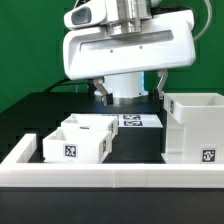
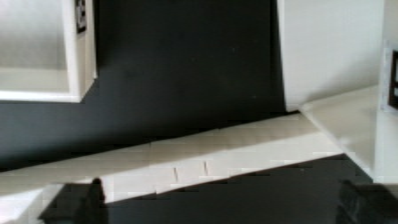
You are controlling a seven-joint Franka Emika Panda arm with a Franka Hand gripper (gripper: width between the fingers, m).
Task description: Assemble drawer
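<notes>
The white boxy housing (image 1: 194, 126) stands on the black table at the exterior view's right, with a tag low on its front. Two small open-top trays (image 1: 72, 144) (image 1: 92, 124) sit close together at the left. My gripper (image 1: 130, 95) hangs open and empty above the table's front edge, between trays and housing, touching neither. In the wrist view my gripper (image 2: 228, 205) is open with its dark fingertips (image 2: 75, 200) far apart and nothing between them. One tray (image 2: 45, 50) and the housing (image 2: 338, 50) show beyond it.
The long low white rail (image 1: 110, 172) edges the table's front and runs up both sides; it crosses the wrist view (image 2: 196, 160) diagonally. The marker board (image 1: 133, 122) lies flat on the table behind the gripper. Green backdrop behind.
</notes>
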